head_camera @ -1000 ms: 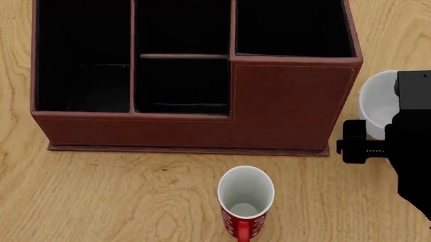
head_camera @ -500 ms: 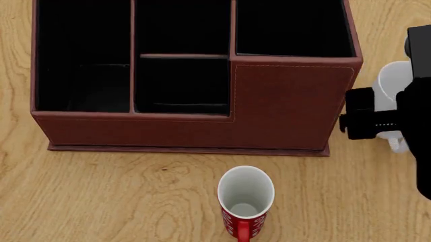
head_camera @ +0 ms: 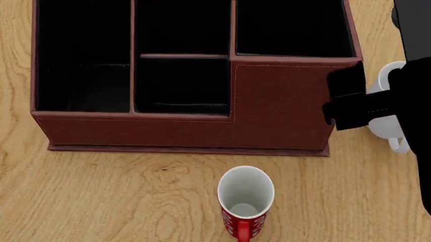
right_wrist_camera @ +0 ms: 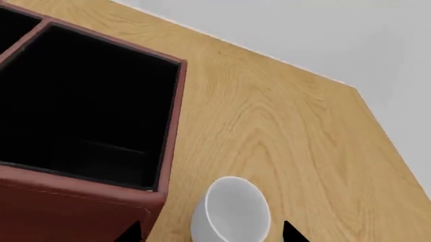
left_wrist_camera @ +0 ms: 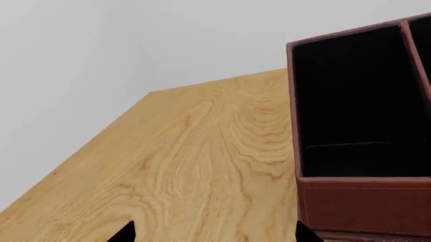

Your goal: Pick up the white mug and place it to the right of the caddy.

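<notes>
The white mug (right_wrist_camera: pixel 231 212) stands upright on the table (right_wrist_camera: pixel 283 126), just beside the taller corner section of the caddy (right_wrist_camera: pixel 88 101), on the caddy's right. Through the right wrist camera I see its open mouth from above, sitting between the two dark fingertip points of my right end effector (right_wrist_camera: pixel 210 232) at the edge of the picture, just below and ahead of it. The tips stand well apart, wider than the mug's rim, and nothing is gripped between them; I judge the end effector open and clear of the mug. In the head view my right arm covers most of the mug (head_camera: pixel 389 126), leaving only part of the rim, a patch of body and the loop handle, which points toward me and away from the caddy (head_camera: pixel 289 106).

The mug's long axis is vertical, so any approach from here is straight down over the rim. My right arm is plainly the nearer one. My left end effector (left_wrist_camera: pixel 214 233) is off by the caddy's far left side (left_wrist_camera: pixel 357 126) over bare table (left_wrist_camera: pixel 202 151); its tips are likewise spread with nothing held.

The mug is plain glossy white, a wide cylinder with a pale grey interior. It looks empty. The slimmer red mug (head_camera: pixel 245 201) stands in front of the caddy, well apart from my right end effector.

Since the mug already sits right of the caddy, I judge the placing done or close to it.
</notes>
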You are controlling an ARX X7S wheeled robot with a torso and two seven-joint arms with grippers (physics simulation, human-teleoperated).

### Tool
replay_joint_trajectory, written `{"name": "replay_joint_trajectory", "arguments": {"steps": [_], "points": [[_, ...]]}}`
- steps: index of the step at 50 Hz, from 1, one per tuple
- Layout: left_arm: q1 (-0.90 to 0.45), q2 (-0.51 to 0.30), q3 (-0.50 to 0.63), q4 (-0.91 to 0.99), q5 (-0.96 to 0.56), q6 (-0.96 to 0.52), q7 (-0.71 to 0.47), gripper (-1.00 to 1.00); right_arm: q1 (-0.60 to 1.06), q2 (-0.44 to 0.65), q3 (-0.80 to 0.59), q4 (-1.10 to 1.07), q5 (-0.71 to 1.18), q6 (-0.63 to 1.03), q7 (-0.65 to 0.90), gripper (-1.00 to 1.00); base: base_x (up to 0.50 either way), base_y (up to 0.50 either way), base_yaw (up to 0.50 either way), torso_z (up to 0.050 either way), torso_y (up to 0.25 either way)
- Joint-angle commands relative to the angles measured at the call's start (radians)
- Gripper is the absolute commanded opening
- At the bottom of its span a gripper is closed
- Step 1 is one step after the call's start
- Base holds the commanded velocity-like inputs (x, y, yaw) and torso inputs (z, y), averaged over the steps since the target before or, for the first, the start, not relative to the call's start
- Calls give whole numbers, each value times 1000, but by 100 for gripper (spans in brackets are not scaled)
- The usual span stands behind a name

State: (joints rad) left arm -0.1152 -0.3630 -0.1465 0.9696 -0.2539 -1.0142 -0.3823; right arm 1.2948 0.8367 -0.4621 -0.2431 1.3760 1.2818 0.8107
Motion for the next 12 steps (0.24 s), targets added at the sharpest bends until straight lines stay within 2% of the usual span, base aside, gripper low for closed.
{"name": "replay_joint_trajectory", "arguments": {"steps": [1,12], "points": [[8,0,-4,3,-8,7,-3,100,40,16,48,-116,202,75,185,100,0,0,0,0,0],[4,-3,5,2,-13,6,-9,100,113,37,28,-205,430,83,413,100,0,0,0,0,0]]}}
